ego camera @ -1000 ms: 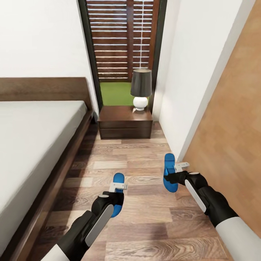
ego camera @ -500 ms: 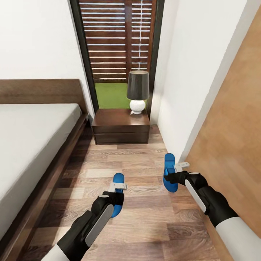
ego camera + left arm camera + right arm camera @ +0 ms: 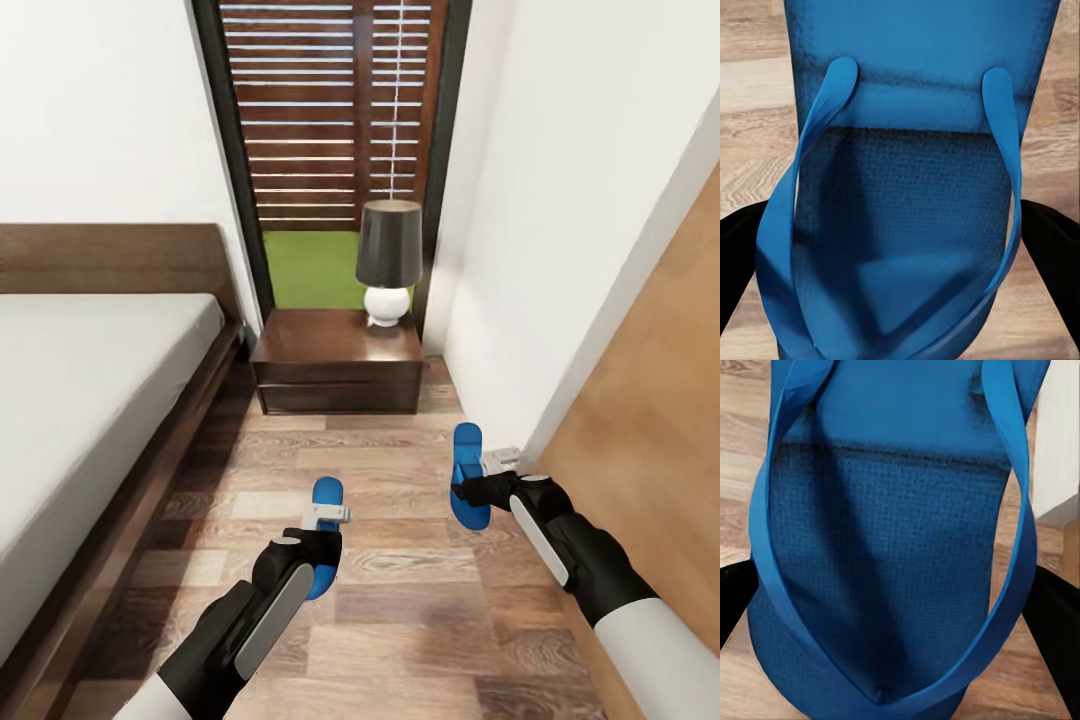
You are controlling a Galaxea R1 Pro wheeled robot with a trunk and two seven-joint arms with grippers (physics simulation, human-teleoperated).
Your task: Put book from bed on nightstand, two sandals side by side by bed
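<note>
Carrying: left claw (image 3: 322,540) grips one sandal (image 3: 326,497), right claw (image 3: 478,488) the other sandal (image 3: 466,444); both lengthwise ahead, bed (image 3: 90,400) nearer left arm.

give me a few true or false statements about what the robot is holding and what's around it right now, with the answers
1. Each gripper holds a blue sandal: the left gripper has the left sandal, the right gripper has the right sandal. True.
2. A book lies on the nightstand. False: only a lamp stands on it.
3. The bed is on the robot's left side. True.
4. Both sandals rest flat on the floor. False: they are held up above it.
5. The lamp has a white shade. False: the shade is dark, the base white.
</note>
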